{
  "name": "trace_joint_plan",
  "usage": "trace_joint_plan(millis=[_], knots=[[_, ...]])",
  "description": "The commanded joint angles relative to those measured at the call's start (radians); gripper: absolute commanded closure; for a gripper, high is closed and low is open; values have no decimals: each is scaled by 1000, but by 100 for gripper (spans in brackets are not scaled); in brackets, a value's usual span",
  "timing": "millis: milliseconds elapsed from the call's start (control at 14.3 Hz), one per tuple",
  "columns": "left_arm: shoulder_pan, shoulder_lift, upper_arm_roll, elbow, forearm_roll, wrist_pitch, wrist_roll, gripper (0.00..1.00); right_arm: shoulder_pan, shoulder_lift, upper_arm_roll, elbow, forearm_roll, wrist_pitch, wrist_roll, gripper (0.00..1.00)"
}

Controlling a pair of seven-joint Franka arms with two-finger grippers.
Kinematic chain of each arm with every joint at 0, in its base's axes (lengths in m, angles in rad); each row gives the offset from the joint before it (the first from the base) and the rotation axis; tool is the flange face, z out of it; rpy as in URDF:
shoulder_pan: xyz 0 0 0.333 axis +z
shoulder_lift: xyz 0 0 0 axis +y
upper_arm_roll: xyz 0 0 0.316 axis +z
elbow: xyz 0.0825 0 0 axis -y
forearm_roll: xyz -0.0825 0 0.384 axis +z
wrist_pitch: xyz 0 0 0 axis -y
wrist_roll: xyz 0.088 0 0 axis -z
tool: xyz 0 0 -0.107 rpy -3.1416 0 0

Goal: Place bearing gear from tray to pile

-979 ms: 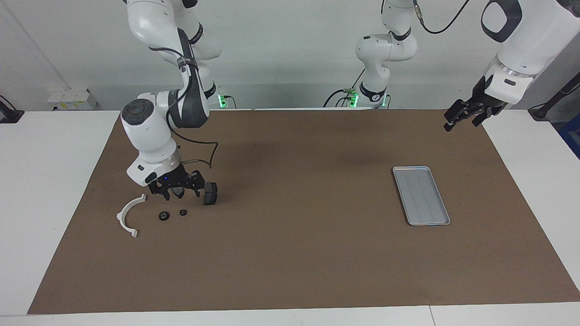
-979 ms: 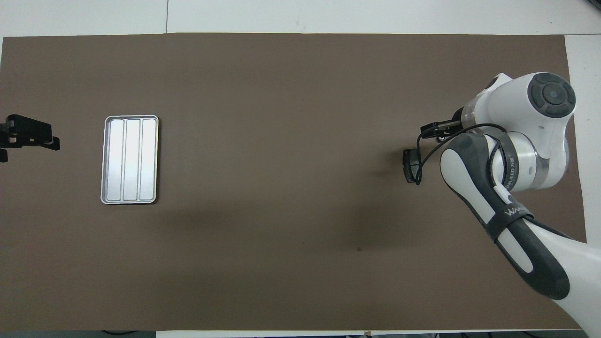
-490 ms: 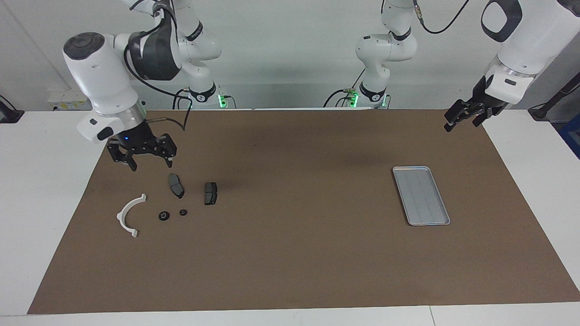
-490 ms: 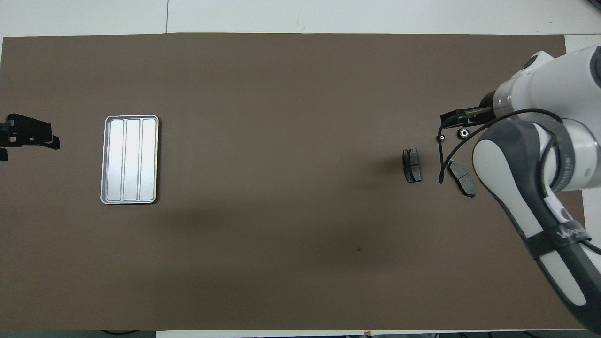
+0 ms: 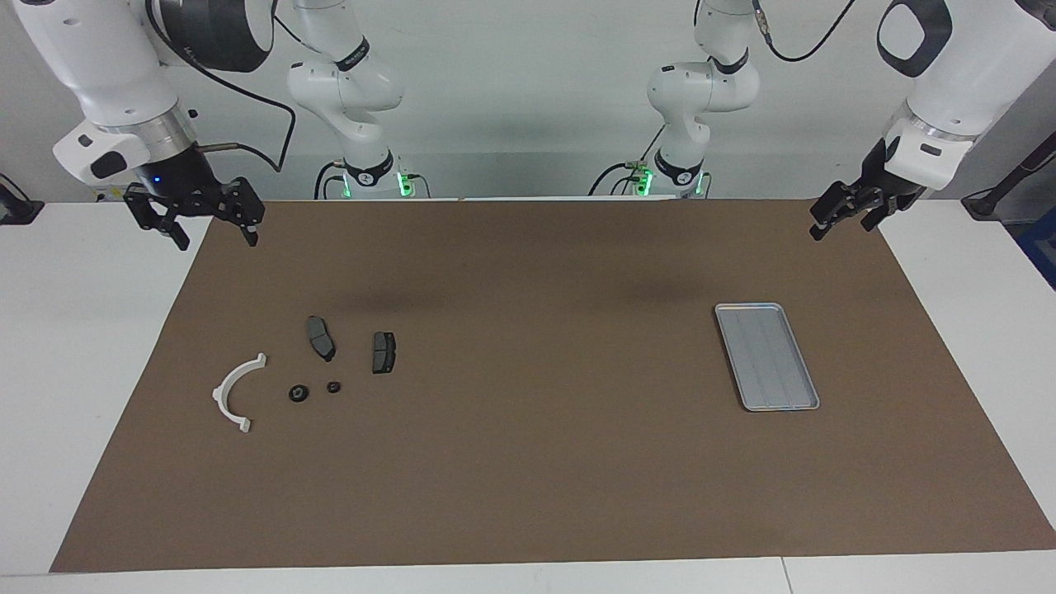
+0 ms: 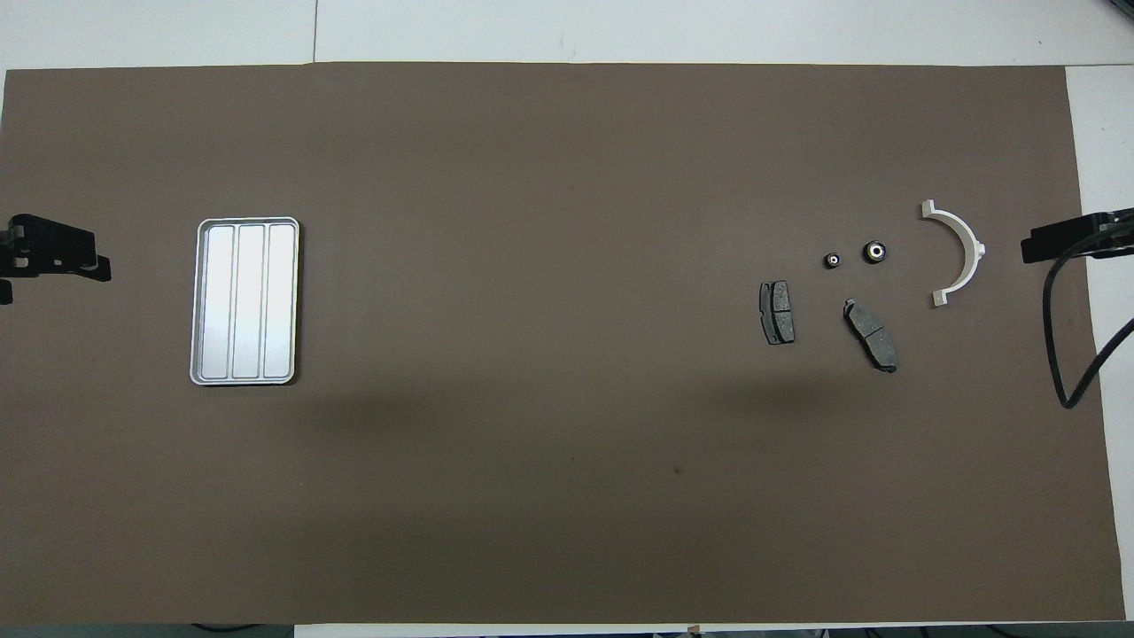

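Shiny metal tray [image 5: 767, 356], matt brown mat [image 5: 528, 462]

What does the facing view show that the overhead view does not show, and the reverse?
Only the facing view shows the arms' bases and white links, with the right gripper and left gripper raised over the table's ends, jaws open. Only the overhead view shows the tray's three bright lanes plainly and the bearing gears' light centres. Both show the tray bare, and the white bracket, two brake pads and two gears lying apart on the brown mat.
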Motion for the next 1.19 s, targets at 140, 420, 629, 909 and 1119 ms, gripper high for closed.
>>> trace_joint_plan(millis=[140,420,629,909,1119], knots=[[-2,-36,2,-44,20,19,10,0,-9,-11,12,-3,-1,-38,-10,0],[-5,-36,2,-44,20,16,7,0,-12,-39,14,-48,1,-66,-12,0],[-5,-37,2,-44,20,17,7,0,-12,-50,17,-66,-2,-80,-12,0],[-5,-36,2,-44,20,17,7,0,-26,-56,18,-66,-1,-107,-13,0],[-10,-36,2,-42,20,11,4,0,-24,-57,18,-66,-4,-124,-12,0]])
